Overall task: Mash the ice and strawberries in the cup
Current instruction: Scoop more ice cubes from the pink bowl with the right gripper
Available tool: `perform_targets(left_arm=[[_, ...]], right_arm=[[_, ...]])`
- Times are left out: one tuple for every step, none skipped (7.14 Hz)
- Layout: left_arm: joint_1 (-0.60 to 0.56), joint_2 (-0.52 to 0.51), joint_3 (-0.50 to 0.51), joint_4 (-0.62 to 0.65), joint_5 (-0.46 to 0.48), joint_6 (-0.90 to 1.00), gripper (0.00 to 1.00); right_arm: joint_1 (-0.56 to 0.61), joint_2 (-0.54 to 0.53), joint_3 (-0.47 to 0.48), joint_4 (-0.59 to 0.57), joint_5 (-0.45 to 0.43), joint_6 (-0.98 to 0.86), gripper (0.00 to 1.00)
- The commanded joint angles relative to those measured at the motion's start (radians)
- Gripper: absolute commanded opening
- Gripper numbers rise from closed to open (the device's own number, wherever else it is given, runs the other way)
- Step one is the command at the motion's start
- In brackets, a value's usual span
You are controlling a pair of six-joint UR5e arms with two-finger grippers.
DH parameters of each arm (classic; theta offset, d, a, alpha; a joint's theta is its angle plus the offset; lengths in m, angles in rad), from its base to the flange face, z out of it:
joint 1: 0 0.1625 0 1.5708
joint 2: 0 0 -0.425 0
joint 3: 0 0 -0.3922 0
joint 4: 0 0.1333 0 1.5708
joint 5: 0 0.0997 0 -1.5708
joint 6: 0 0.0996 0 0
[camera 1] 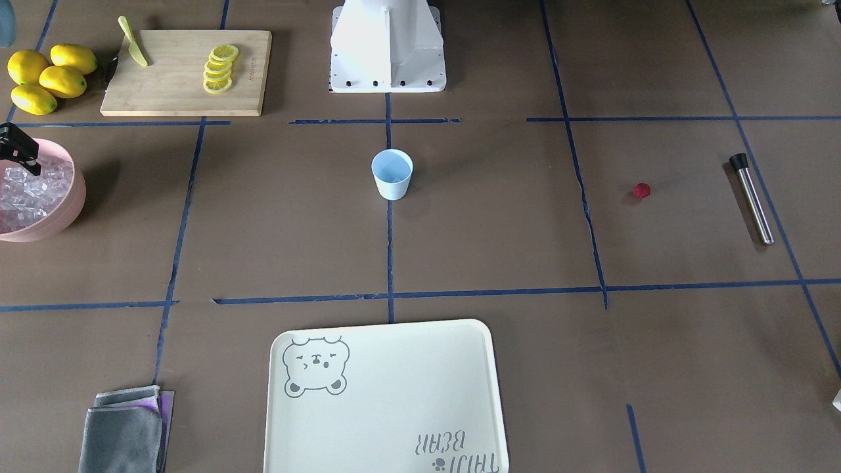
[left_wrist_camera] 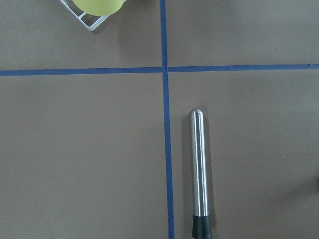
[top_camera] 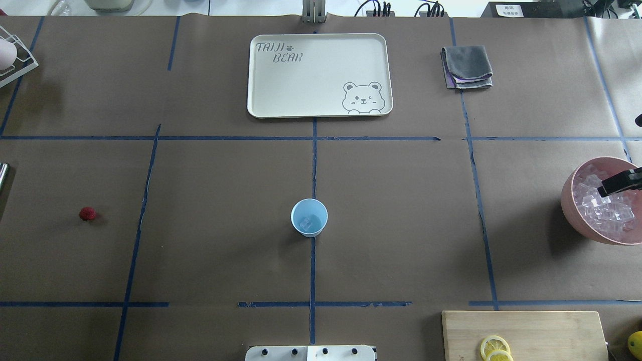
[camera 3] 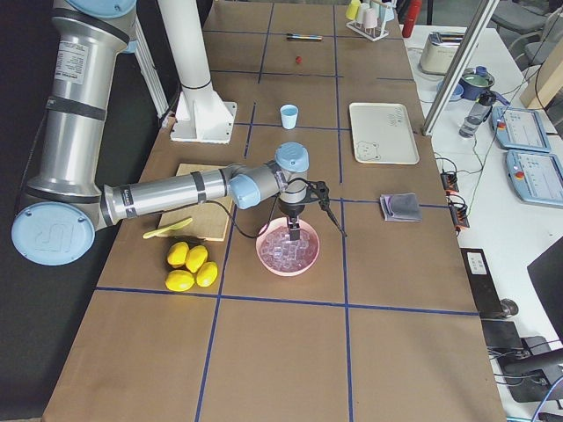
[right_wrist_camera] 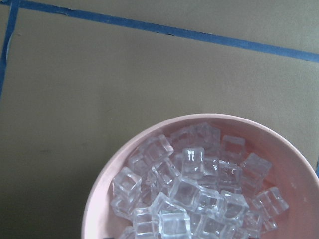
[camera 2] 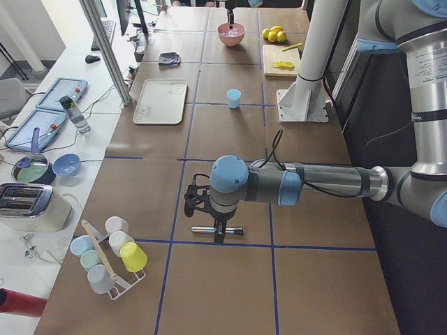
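- The pale-blue cup point(top_camera: 309, 217) stands at mid-table on a tape line, with what looks like one clear cube at its bottom.
- The right gripper point(top_camera: 614, 185) hangs over the pink bowl point(top_camera: 569, 200), a dark finger point(camera 1: 25, 156) low above the heaped ice point(right_wrist_camera: 194, 194); the fingers are spread.
- The strawberry point(top_camera: 87, 213) lies alone, well apart from both grippers.
- The left gripper point(camera 2: 218, 234) (seen only from the table's end) hovers over a steel muddler point(left_wrist_camera: 199, 169); its fingers' state cannot be told.
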Motion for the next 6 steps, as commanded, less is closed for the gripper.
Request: perform_targets(left_arm=[[0.000,0.003,0.001,0.000,0.000,0.000,1.00],[0.000,0.003,0.001,0.000,0.000,0.000,1.00],[0.001,0.003,0.003,-0.001,0.000,0.000,1.00],[0.000,0.003,0.001,-0.001,0.000,0.000,1.00],[0.000,0.004,0.000,-0.001,0.000,0.000,1.00],[0.000,0.004,0.000,-0.001,0.000,0.003,1.00]], right_arm=[[-0.001,0.001,-0.015,0.000,0.037,-0.105,0.75],[-0.004,0.023,-0.027,0.000,0.036,-0.105,0.74],[-0.004,0.060,-0.066,0.000,0.041,-0.104,0.73],[-0.004,0.064,-0.088,0.000,0.048,-0.101,0.73],[-0.004,0.062,-0.090,-0.007,0.048,-0.099,0.72],[-0.004,0.064,-0.116,-0.004,0.064,-0.096,0.71]])
